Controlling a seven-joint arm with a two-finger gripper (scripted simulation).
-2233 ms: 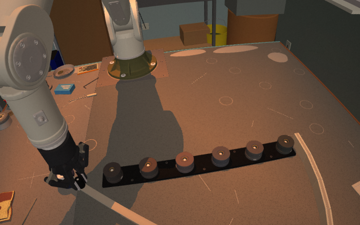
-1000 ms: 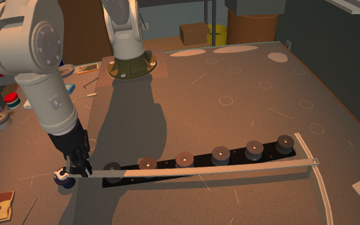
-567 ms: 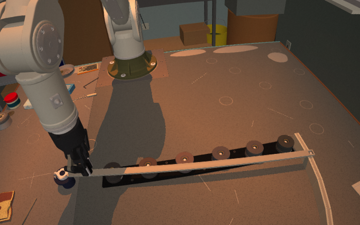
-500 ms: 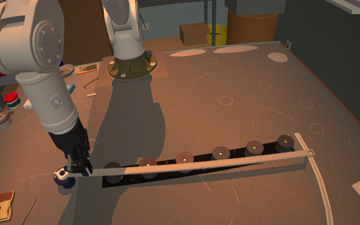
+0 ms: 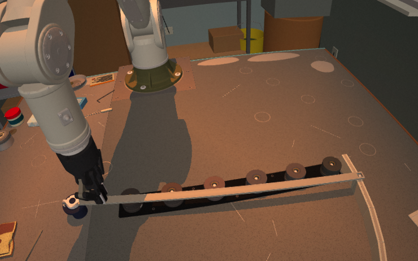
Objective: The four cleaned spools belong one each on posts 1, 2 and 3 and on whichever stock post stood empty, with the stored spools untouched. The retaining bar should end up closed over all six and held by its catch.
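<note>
At the front of the table a long black rack (image 5: 221, 191) carries six dark spools, one on each post, from the left spool (image 5: 131, 200) to the right spool (image 5: 331, 165). The pale retaining bar (image 5: 228, 190) lies along the rack over the spools' front sides, its free end (image 5: 359, 175) at the curved guide strip on the right. Its left end meets a white pivot fitting (image 5: 71, 201) on a dark knob. My gripper (image 5: 92, 194) is closed around the retaining bar's left end, right beside the pivot.
The robot's base (image 5: 153, 75) stands at the back of the table. Small items lie at the far left: a red-topped canister (image 5: 14, 116), a hex key, a screwdriver and a small tan pad. The curved guide strip (image 5: 371, 209) runs down the right side.
</note>
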